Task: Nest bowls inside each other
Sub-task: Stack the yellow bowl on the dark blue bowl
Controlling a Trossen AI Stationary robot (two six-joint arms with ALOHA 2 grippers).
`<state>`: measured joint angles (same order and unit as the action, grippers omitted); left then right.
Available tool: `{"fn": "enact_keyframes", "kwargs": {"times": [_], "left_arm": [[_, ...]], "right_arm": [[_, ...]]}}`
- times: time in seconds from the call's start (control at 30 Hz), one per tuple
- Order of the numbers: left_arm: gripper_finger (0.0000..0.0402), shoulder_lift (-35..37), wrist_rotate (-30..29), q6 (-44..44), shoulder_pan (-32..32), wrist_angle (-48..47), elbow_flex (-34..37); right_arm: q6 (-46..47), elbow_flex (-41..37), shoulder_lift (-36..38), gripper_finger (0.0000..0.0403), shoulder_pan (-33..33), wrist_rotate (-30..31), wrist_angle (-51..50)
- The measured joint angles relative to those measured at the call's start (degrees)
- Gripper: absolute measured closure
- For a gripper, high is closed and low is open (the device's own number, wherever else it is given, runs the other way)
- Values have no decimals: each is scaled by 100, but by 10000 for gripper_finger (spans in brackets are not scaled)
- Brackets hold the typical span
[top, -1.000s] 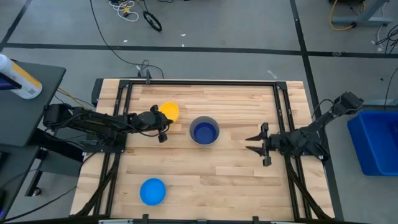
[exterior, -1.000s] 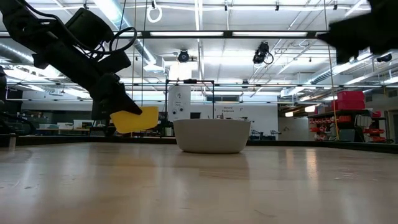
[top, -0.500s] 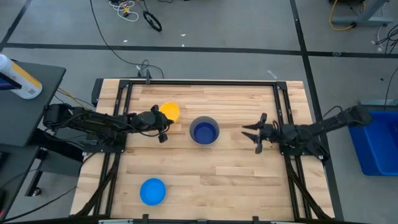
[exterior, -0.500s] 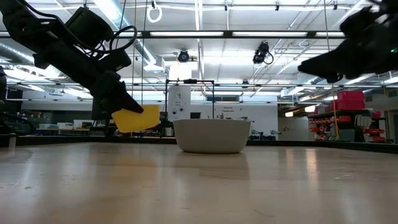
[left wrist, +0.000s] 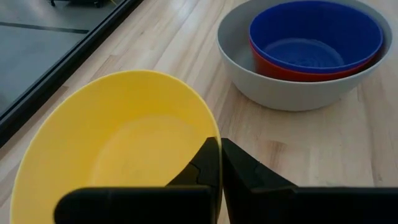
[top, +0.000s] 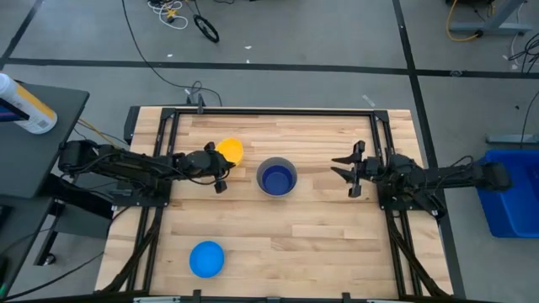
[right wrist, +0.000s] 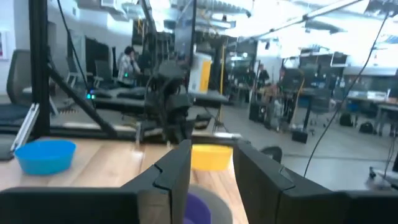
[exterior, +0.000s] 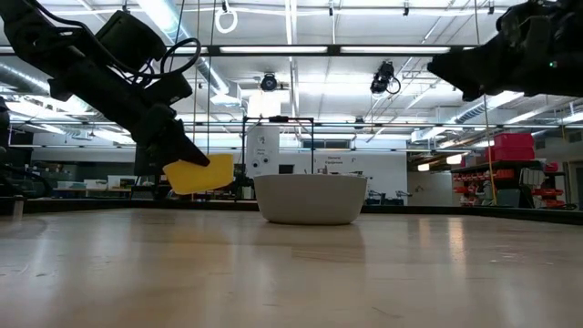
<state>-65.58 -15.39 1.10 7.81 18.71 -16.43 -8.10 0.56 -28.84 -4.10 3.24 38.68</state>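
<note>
Bowls sit in three places on the wooden tabletop (top: 320, 227). Near its middle rests the grey bowl (top: 276, 178), with the red bowl (left wrist: 311, 70) nested in it and the dark blue bowl (left wrist: 316, 34) nested inside that — only a thin red rim shows in the left wrist view. The yellow bowl (top: 230, 151) is just beside that stack toward the left edge, tilted and lifted clear of the wood in the low view; the left tool (top: 216, 168) is clamped tight on its rim, one finger inside the bowl and one outside. The light blue bowl (top: 206, 258) stands alone near the front left corner, well apart from the others. The right tool (top: 350, 171) hangs above the tabletop toward the right edge, pointing at the grey stack with its fingers partly spread and nothing between them — it touches no bowl. Beyond the far edge, cables (top: 181, 17) lie on the floor.
</note>
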Motion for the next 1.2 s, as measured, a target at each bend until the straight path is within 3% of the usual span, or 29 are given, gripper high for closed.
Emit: {"fn": "enact_keyframes", "kwargs": {"times": [0.23, 0.43, 0.7, 0.77, 0.97, 1.2], "left_arm": [[396, 0, 4, 0, 0, -12, 0], [396, 0, 141, 0, 0, -12, 0], [396, 0, 139, 26, 0, 3, 0], [396, 0, 139, 26, 0, 5, 0], [396, 0, 135, 26, 0, 23, 0], [396, 0, 255, 29, 0, 237, 0]], "right_arm": [[57, 0, 631, 278, -233, -5, -962], [297, 0, 1125, 279, -313, 821, -2282], [364, 0, 1434, 279, -311, 1139, -3037], [465, 0, 1434, 279, -311, 1034, -3053], [527, 0, 1434, 279, -308, -74, -2596], [466, 0, 1432, 279, -311, 195, -2563]]}}
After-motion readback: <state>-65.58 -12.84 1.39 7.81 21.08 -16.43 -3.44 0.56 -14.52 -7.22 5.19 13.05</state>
